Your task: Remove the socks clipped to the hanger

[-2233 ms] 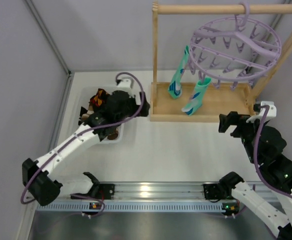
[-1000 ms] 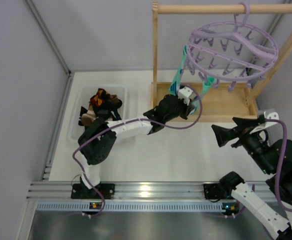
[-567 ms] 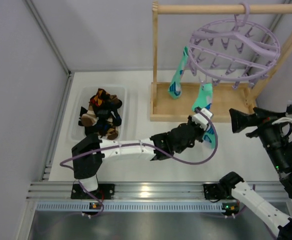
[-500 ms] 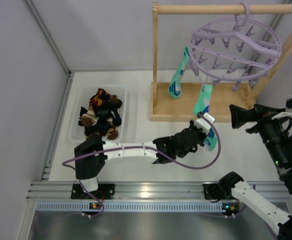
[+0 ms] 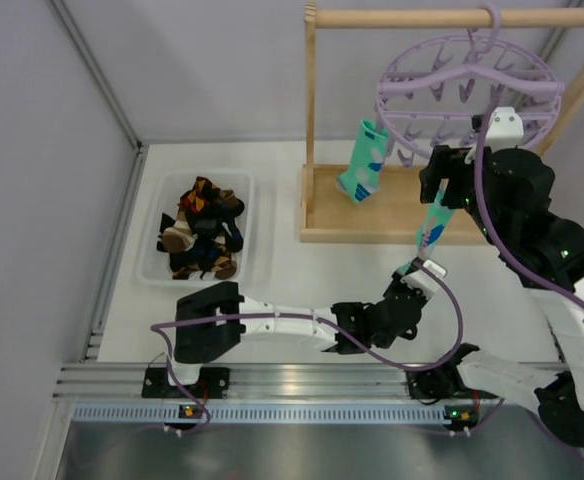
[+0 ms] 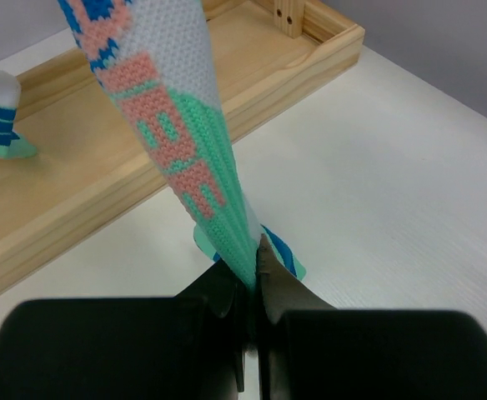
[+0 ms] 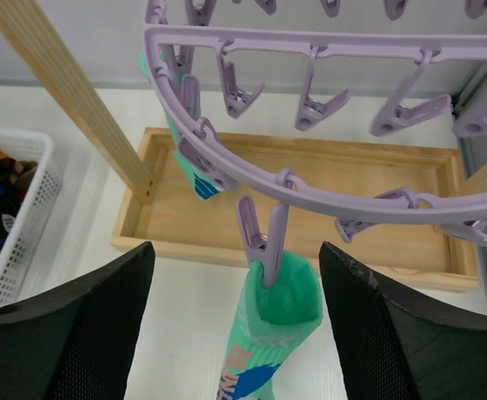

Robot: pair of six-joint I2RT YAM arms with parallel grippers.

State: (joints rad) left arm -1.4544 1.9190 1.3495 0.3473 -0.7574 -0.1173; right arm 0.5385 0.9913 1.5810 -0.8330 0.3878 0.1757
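Having been raised to the hanger [image 7: 327, 40], the right gripper [image 7: 237, 250] is spread around the peg [image 7: 262, 242] holding the sock [image 5: 432, 225], centre right, its toe pinched taut by the left gripper [image 6: 252, 254]; unclipping seems imminent.

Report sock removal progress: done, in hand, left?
Done: socks lie in the white basket. In hand: the left gripper is shut on the lower end of a turquoise sock whose cuff a peg on the hanger holds; the right gripper is open either side of that peg. Left: this sock and a second turquoise sock on the hanger.
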